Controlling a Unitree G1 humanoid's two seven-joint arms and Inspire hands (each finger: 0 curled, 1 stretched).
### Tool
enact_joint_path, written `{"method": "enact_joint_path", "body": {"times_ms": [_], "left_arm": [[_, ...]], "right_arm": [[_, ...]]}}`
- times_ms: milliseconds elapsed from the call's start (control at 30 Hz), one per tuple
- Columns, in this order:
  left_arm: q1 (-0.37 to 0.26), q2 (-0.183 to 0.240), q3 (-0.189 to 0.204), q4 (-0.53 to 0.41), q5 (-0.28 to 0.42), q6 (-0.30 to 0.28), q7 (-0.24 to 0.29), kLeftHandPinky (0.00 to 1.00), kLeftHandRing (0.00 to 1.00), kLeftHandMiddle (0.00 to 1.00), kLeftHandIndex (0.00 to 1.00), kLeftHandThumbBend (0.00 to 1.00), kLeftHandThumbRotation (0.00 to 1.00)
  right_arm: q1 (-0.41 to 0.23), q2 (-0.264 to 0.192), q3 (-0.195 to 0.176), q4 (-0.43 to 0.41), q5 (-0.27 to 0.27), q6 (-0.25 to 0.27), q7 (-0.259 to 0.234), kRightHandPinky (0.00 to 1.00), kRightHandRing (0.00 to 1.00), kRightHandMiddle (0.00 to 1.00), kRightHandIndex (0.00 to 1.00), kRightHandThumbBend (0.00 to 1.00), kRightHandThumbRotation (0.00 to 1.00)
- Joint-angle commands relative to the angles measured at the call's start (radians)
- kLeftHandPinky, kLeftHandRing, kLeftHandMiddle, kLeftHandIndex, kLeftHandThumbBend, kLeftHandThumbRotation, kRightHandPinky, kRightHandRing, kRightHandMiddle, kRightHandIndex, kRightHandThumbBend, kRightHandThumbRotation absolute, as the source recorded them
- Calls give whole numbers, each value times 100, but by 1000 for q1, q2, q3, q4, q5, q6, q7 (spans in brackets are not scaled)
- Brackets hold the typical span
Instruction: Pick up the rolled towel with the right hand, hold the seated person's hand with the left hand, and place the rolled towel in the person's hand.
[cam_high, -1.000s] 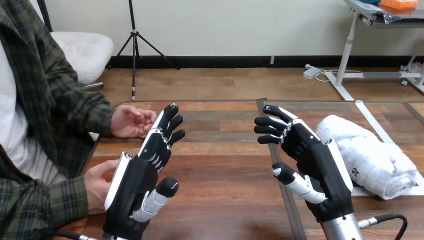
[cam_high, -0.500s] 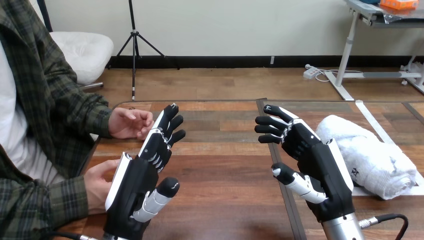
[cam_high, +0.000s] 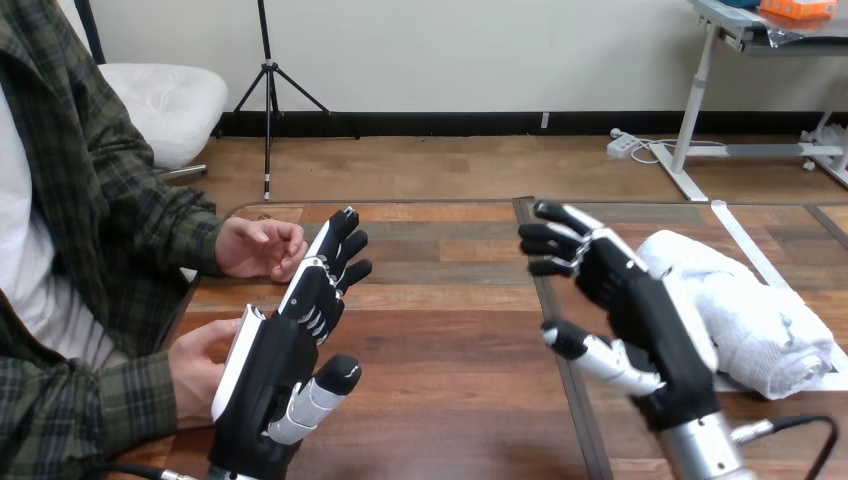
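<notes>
— Where is the rolled towel (cam_high: 760, 315) seen?
— On the surface (cam_high: 450, 340), just beside the right robot hand (cam_high: 650, 310), which is spread and empty, like the left robot hand (cam_high: 270, 370). It is judged soft and light, and is best wrapped at mid-roll.

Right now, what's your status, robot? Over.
Left hand open, empty. Right hand open beside rolled towel, not gripping. Towel on table. Person's hand near left hand; nothing blocking.

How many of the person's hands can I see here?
2. The farther hand lies at the table's left edge, beside the left robot hand's fingertips; the nearer hand sits partly hidden behind it.
</notes>
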Motion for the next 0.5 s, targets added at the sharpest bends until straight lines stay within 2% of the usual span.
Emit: {"method": "enact_joint_path", "body": {"times_ms": [0,133,233,367,467], "left_arm": [[-66,-7,1,-1,3,-20,4,91,96,98,96,100,86],[-67,-8,-1,2,0,-22,1,91,96,99,96,100,85],[-66,-11,-4,2,-3,-19,-1,92,96,99,96,100,85],[-61,-17,-6,-5,0,-11,4,92,97,99,96,100,86],[-61,-22,-9,-5,-6,-10,1,92,97,99,97,100,86]], "right_arm": [[-75,-54,-43,-104,-43,31,-72,74,79,80,85,100,62],[-79,-83,-57,-151,-92,70,-123,75,80,81,86,100,61],[-75,-99,-68,-221,-123,134,-165,74,80,81,86,100,60],[-69,-117,-76,-335,-111,251,-183,75,81,82,87,100,58],[-67,-134,-87,-405,-123,323,-202,78,85,84,89,100,57]]}}
